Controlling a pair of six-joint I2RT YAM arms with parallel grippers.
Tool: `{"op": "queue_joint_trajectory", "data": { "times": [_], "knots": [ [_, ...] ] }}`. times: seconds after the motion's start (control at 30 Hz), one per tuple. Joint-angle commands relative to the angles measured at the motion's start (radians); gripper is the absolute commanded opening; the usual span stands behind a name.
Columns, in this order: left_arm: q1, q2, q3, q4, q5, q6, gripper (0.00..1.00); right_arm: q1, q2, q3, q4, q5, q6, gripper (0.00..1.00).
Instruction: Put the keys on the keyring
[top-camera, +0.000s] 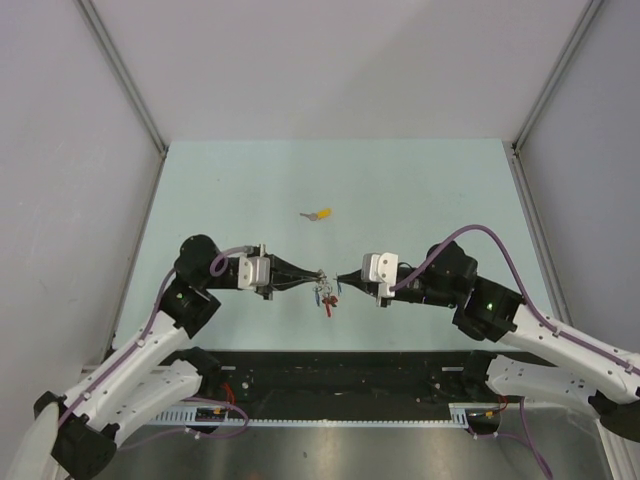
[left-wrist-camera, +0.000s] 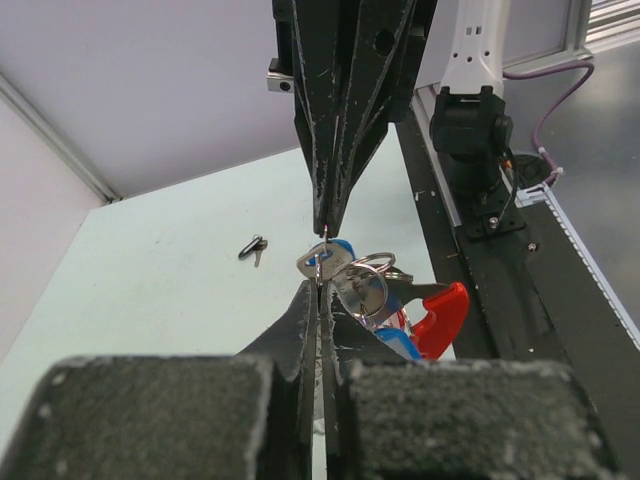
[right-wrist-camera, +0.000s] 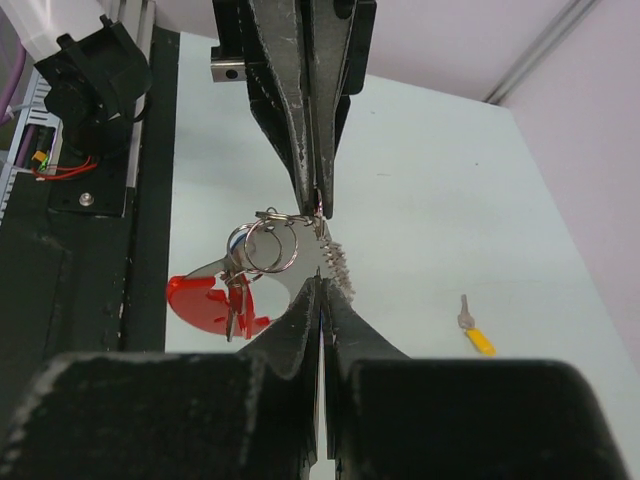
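Shut left gripper (left-wrist-camera: 320, 296) pinches small silver metal keyring (right-wrist-camera: 296, 243), shut right gripper (right-wrist-camera: 320, 290) pinches blue-capped silver key (left-wrist-camera: 335, 256); misaligned push likely slips key free.

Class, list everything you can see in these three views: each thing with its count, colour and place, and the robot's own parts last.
table: one, pale green, under everything.
yellow-capped key: one, silver with a yellow cap, lying alone on the table beyond the grippers.
key bunch: one, silver with blue caps, pinched between the left gripper's tips.
keyring: silver rings, count unclear, within the bunch.
red pieces: at least two, red, hanging from the bunch.
left gripper: one, black, shut on the key bunch.
right gripper: one, black, shut on a single blue-capped key.
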Motion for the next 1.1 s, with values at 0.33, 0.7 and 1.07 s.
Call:
{"op": "queue_joint_trajectory", "data": {
  "times": [0.33,0.7,1.07],
  "knots": [
    [0.005,0.072,-0.061,0.373,0.045,-0.297,0.00,0.032,-0.061,-0.024,0.096,0.107,0.029,0.00],
    [0.006,0.087,-0.085,0.442,0.005,-0.360,0.00,0.034,-0.084,-0.034,0.093,0.105,0.049,0.00],
    [0.006,0.094,-0.079,0.436,0.024,-0.357,0.00,0.034,-0.073,-0.041,0.122,0.066,0.055,0.00]
  ]
}}
